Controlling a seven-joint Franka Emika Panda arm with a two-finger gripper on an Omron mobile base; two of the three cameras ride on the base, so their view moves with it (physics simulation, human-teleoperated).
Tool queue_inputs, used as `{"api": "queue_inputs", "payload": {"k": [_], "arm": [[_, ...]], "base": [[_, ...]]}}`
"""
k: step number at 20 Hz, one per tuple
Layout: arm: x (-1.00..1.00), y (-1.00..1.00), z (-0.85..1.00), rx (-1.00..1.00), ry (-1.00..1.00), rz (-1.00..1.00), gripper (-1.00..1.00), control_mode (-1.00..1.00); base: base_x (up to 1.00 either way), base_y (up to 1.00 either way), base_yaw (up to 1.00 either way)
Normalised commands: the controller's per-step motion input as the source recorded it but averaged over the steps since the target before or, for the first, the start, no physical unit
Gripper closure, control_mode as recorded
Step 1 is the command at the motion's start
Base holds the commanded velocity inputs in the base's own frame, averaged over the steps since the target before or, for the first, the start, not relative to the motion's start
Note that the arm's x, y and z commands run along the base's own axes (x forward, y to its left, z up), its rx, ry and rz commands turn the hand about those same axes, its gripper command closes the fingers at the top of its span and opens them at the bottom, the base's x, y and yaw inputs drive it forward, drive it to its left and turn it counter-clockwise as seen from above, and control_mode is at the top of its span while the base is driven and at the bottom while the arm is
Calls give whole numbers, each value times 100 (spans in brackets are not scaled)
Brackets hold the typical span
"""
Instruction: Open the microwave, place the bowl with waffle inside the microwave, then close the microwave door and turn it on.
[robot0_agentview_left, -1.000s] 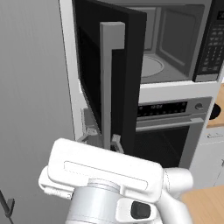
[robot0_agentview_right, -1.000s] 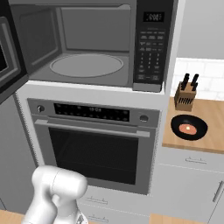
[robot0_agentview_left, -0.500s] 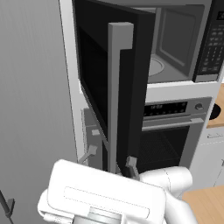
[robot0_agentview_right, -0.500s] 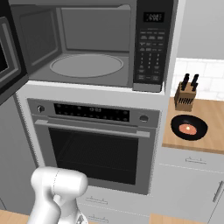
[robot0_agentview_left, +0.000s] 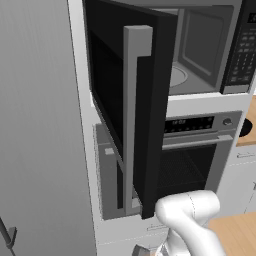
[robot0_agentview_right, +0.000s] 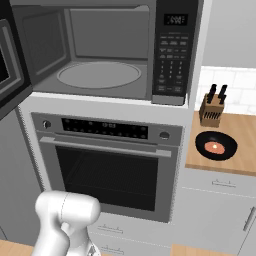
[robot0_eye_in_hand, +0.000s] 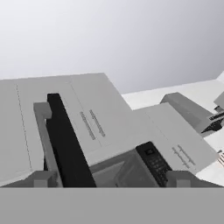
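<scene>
The robot's smooth white arm (robot0_agentview_left: 187, 220) is built of rounded, glossy tube-like segments with soft grey shading and no visible markings, screws or cables. Below the steel wall oven (robot0_agentview_right: 107, 165), one bulbous white link ends in a domed cap, and a narrower white link curves off beneath it. At the arm's lowest visible part, a small dark grey joint piece shows. The two-finger gripper (robot0_eye_in_hand: 111, 179) has two blocky, matte grey fingertips (robot0_eye_in_hand: 43, 179) with squared tops.

The black microwave (robot0_agentview_right: 107, 50) is standing open, its door (robot0_agentview_left: 131, 107) swinging wide with grey bar handle; the dark bowl (robot0_agentview_right: 216, 145) is sitting on the counter (robot0_agentview_right: 245, 150), waffle inside.
</scene>
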Motion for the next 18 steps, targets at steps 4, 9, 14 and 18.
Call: {"api": "queue_inputs", "payload": {"k": [4, 9, 14, 18], "arm": [[60, -100, -35, 22, 4, 4, -100, -100], [96, -100, -73, 21, 7, 12, -100, -100], [100, -100, -71, 17, 10, 11, -100, -100], [100, -100, -67, 18, 8, 12, -100, -100]], "base": [[0, 0, 0], [0, 0, 0], [0, 0, 0], [0, 0, 0]]}}
